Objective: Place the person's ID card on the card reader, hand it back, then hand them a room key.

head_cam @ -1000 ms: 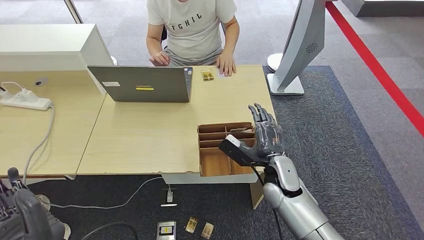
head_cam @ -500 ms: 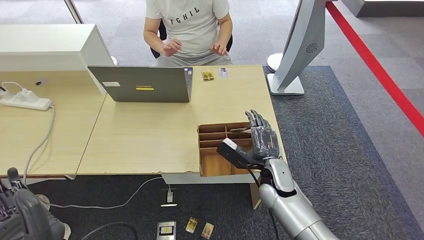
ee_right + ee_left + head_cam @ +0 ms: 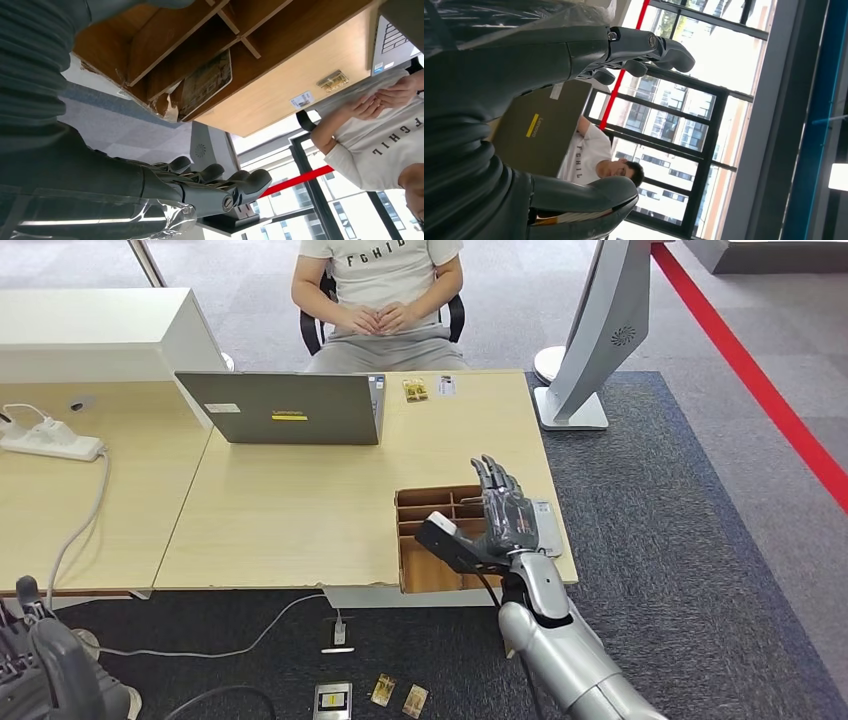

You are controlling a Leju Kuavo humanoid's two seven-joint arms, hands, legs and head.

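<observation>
- The person [image 3: 380,290], well beyond the right robot hand [image 3: 505,512], is now sitting back with both hands folded in the lap, no longer touching the surface [image 3: 300,500].
- The right robot hand is drifting to the left, fingers spread and holding nothing, over the cardboard tray [image 3: 425,540].
- The left robot hand [image 3: 574,60] is held high, fingers apart, empty.
- Two cards are lying far ahead of the right robot hand by the laptop [image 3: 285,408]: the ID card [image 3: 446,386], probably, and a yellowish card [image 3: 416,390]. I judge it is free for pickup.

right robot hand [image 3: 508,515] raised, fingers spread
</observation>
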